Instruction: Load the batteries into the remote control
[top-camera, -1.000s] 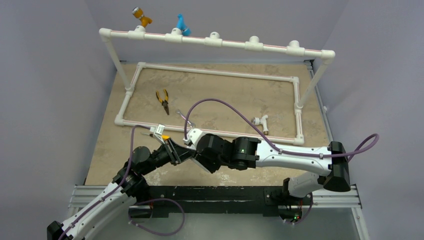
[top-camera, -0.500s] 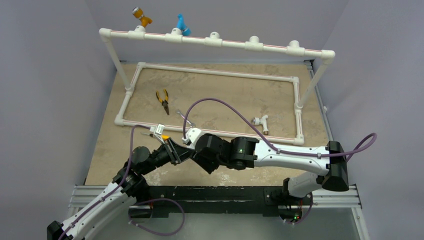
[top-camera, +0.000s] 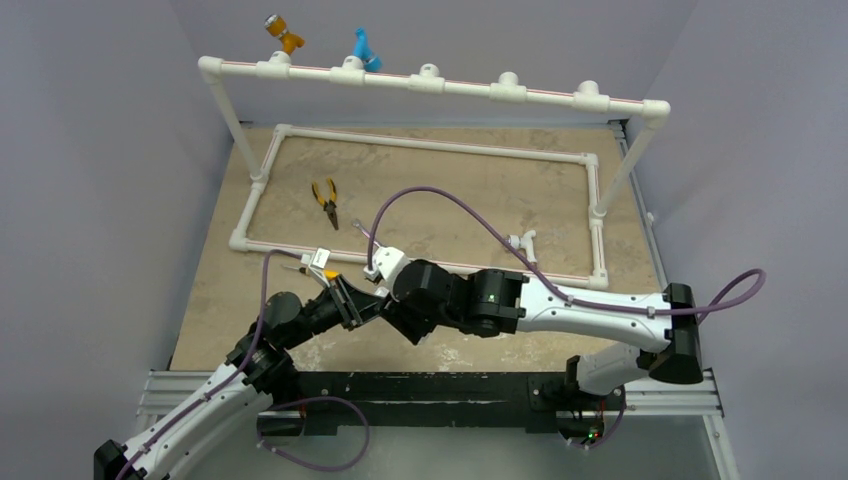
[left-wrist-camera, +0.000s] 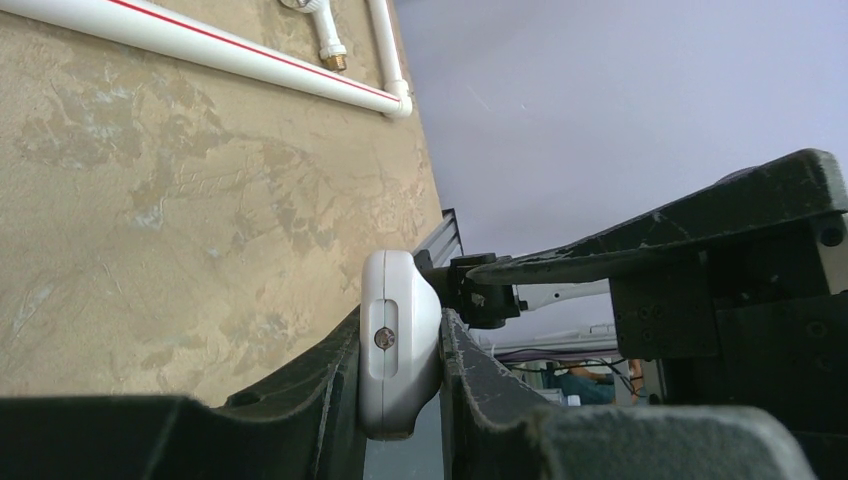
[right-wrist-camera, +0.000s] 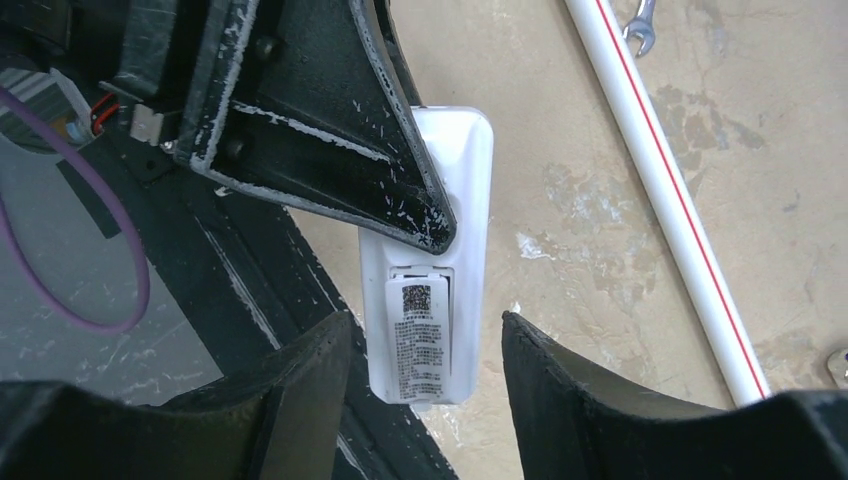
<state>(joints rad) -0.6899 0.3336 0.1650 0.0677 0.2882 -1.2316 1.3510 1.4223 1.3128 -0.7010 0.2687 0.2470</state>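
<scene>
Right wrist view: the slim white plastic remote control (right-wrist-camera: 432, 190) sits clamped in the left gripper (left-wrist-camera: 400, 350) over the beige worktop (right-wrist-camera: 540, 120), right gripper (right-wrist-camera: 430, 400) spread apart around its end, batteries nowhere visible, loading seemingly unfinished.

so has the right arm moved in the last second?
Yes: its gripper has moved upward, its jaws opening.

Left arm (top-camera: 200, 410) reaches forward and to the right, left gripper (left-wrist-camera: 400, 330) clamped on the remote control (right-wrist-camera: 455, 170). Right arm (top-camera: 590, 305) extends leftward; right gripper (right-wrist-camera: 422, 320) faces it, jaws apart on either side of the remote's end.
</scene>
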